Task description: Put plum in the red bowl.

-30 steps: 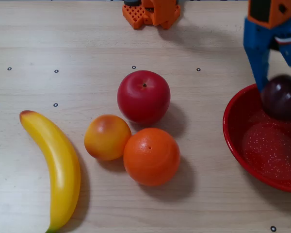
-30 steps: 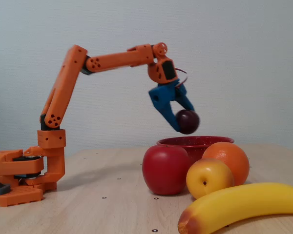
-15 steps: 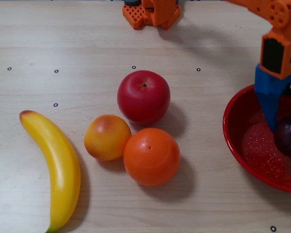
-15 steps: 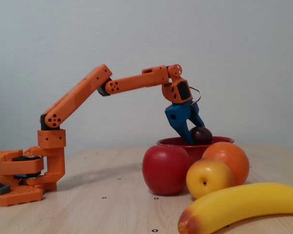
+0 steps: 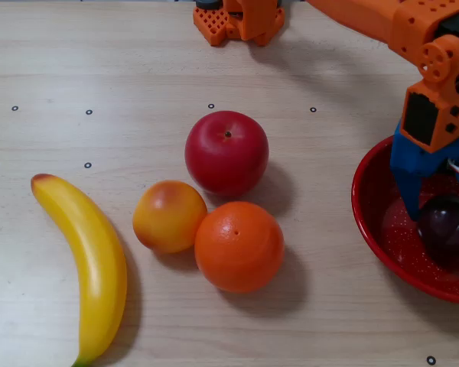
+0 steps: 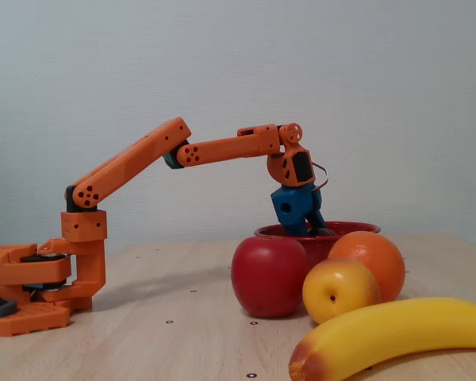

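The plum (image 5: 446,222) sits in the red bowl (image 5: 371,222), seemingly between the jaws.

Counter (image 5: 329,321): pale wood grain, dotted with small black ring marks.
Banana (image 5: 88,267): left in the overhead view, lying lengthwise.
Apple (image 5: 226,152): red, centre.
Peach (image 5: 169,216): touching the orange (image 5: 239,246), just below the apple.
Red bowl (image 5: 367,222): right edge.
Arm base (image 6: 32,290): orange, at the far edge.

The orange arm (image 6: 143,159) is reaching out level from its base (image 6: 32,278), wrist bending straight down. The blue claw (image 5: 436,218) is pointing downward, its 2 fingers (image 5: 407,183) spreading slightly apart.
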`<move>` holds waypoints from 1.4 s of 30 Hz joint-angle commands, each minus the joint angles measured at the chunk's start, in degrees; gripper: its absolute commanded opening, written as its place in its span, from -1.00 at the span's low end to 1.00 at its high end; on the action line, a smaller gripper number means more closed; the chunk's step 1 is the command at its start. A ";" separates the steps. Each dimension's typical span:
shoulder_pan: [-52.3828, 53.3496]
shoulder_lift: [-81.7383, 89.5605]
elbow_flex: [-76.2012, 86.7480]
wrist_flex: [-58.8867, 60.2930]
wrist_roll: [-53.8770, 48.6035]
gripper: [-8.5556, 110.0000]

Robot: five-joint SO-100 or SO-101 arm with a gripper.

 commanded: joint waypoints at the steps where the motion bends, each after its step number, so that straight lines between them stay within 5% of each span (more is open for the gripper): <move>1: 2.90 8.70 -4.48 1.41 -1.49 -0.17; 15: 5.19 26.72 -4.57 10.90 -3.25 -0.18; 20: 5.80 32.34 -6.42 16.08 -3.25 -0.40; 24: 6.42 37.18 -5.36 16.96 -3.25 -0.86; 42: 15.03 70.40 32.43 8.70 6.68 -0.86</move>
